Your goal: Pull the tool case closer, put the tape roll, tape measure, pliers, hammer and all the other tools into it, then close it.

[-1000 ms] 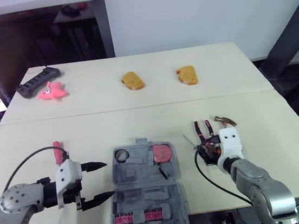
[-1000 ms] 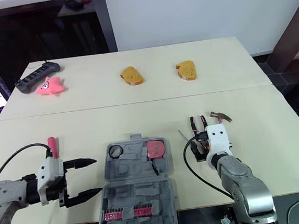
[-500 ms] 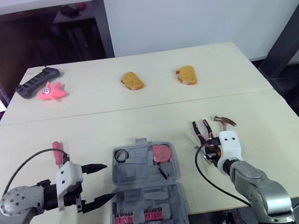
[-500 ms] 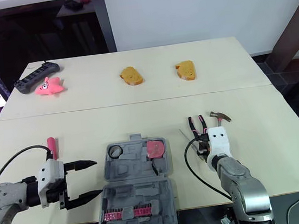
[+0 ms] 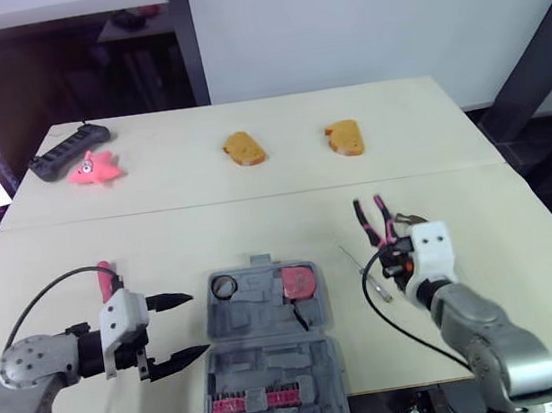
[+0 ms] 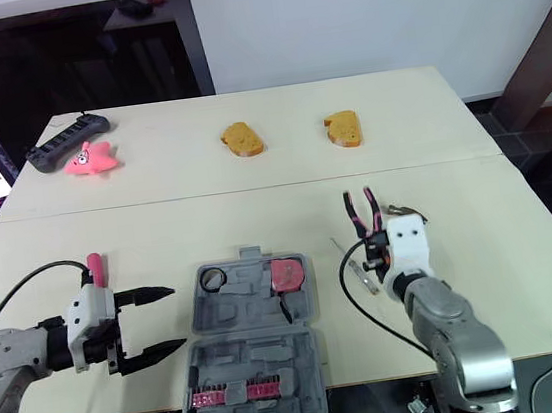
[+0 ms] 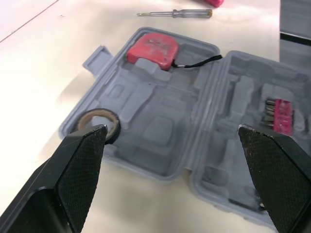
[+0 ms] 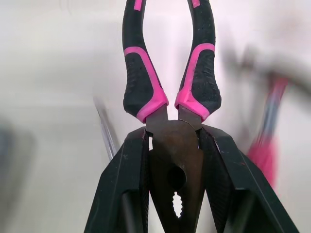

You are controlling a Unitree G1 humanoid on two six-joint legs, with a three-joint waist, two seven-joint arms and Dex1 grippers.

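Note:
The grey tool case point(image 5: 269, 353) lies open near the table's front edge. In its lid half sit the black tape roll point(image 5: 224, 286) and the red tape measure point(image 5: 298, 282). My right gripper point(image 8: 177, 145) is shut on the head of the pink-and-black pliers point(image 5: 373, 220), which are raised off the table to the right of the case. The hammer point(image 8: 266, 154) lies blurred just beyond them. A thin screwdriver point(image 5: 353, 262) lies between case and pliers. My left gripper point(image 5: 175, 330) hangs open at the case's left side, holding nothing.
A pink-handled screwdriver point(image 5: 105, 273) lies behind my left wrist. A row of pink bits point(image 5: 252, 402) sits in the case's near half. At the far side are two bread pieces point(image 5: 245, 149) point(image 5: 345, 138), a pink star toy point(image 5: 96, 169) and a black power strip point(image 5: 68, 151).
My right gripper has shut on the pliers and lifted them up and away from the table. The left gripper has shifted slightly and stays open.

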